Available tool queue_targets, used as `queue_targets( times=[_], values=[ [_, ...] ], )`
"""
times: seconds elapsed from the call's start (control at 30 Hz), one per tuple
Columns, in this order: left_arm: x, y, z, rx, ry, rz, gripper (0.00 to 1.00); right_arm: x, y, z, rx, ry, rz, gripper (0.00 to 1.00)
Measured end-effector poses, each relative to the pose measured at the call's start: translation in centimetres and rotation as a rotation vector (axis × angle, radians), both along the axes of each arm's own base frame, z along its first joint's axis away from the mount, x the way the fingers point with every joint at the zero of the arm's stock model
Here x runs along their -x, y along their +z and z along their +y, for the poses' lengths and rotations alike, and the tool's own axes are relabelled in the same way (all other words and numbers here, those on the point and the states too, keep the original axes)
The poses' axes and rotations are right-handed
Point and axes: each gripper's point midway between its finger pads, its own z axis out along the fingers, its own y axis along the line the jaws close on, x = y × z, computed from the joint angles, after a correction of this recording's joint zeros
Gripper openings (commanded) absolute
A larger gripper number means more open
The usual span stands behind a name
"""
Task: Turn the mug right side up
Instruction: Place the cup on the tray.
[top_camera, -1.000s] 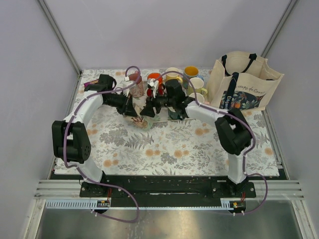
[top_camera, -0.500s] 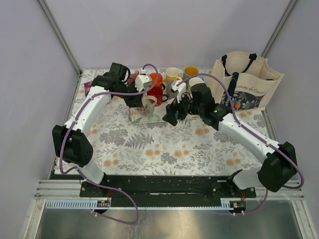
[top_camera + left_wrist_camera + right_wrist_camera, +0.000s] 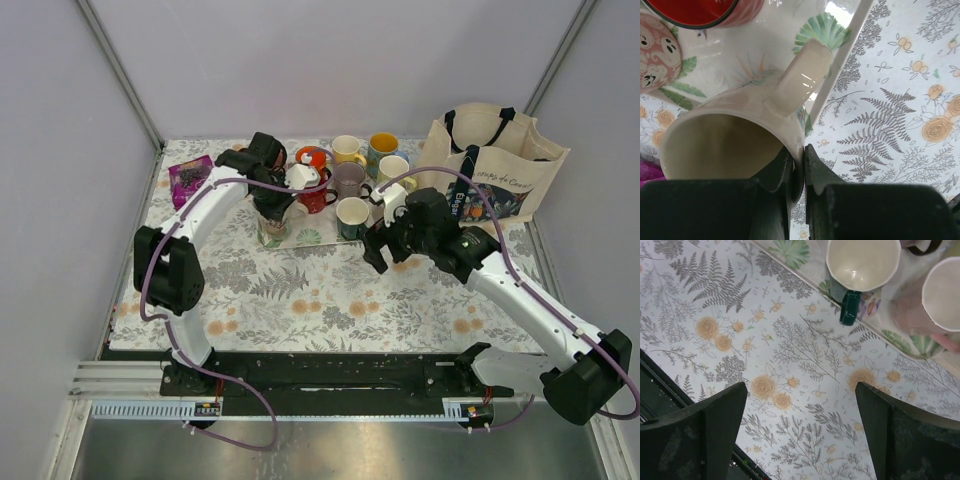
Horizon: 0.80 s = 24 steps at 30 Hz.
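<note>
The mug (image 3: 740,130) is pale salmon-pink with a cream inside. It stands mouth up at the near left corner of the flowered tray (image 3: 842,50), its handle pointing at the tray's rim. My left gripper (image 3: 799,150) is shut on its rim, one finger inside and one outside. In the top view the mug (image 3: 270,234) sits just under the left gripper (image 3: 272,215). My right gripper (image 3: 800,390) is open and empty over the flowered cloth, near the tray's front edge, and it also shows in the top view (image 3: 378,255).
A red mug (image 3: 315,190), a mauve mug (image 3: 348,180), a green-handled mug (image 3: 862,262) and a pink mug (image 3: 935,300) share the tray. More mugs stand behind. A tote bag (image 3: 490,175) is at the back right, a purple packet (image 3: 190,180) at the back left.
My left gripper still holds the mug in about the same place, at the tray's corner. My right arm has drawn back to the right, away from the mug, its gripper open.
</note>
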Motion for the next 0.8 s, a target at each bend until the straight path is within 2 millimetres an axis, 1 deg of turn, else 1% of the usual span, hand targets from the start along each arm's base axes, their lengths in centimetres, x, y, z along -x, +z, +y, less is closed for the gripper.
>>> queue_targets(
  times=[0.07, 0.2, 0.37, 0.67, 0.8],
  values=[
    [-0.2, -0.3, 0.2, -0.025, 0.008, -0.008, 0.00, -0.2, 0.1, -0.8, 0.027, -0.042, 0.006, 0.99],
    [-0.8, -0.2, 0.2, -0.038, 0.017, -0.034, 0.01, -1.2, 0.7, -1.9, 0.060, -0.125, -0.015, 1.00],
    [-0.9, -0.2, -0.1, -0.041, 0.026, -0.042, 0.15, -2.1, 0.8, -3.0, 0.092, -0.205, -0.028, 0.99],
    [-1.1, 0.1, -1.0, -0.034, 0.027, -0.065, 0.41, -3.2, 1.9, -3.5, 0.102, -0.254, -0.067, 0.99],
    [-0.8, 0.3, -1.4, -0.029, 0.026, -0.066, 0.48, -3.6, 1.9, -3.5, 0.112, -0.265, -0.069, 1.00]
  ],
)
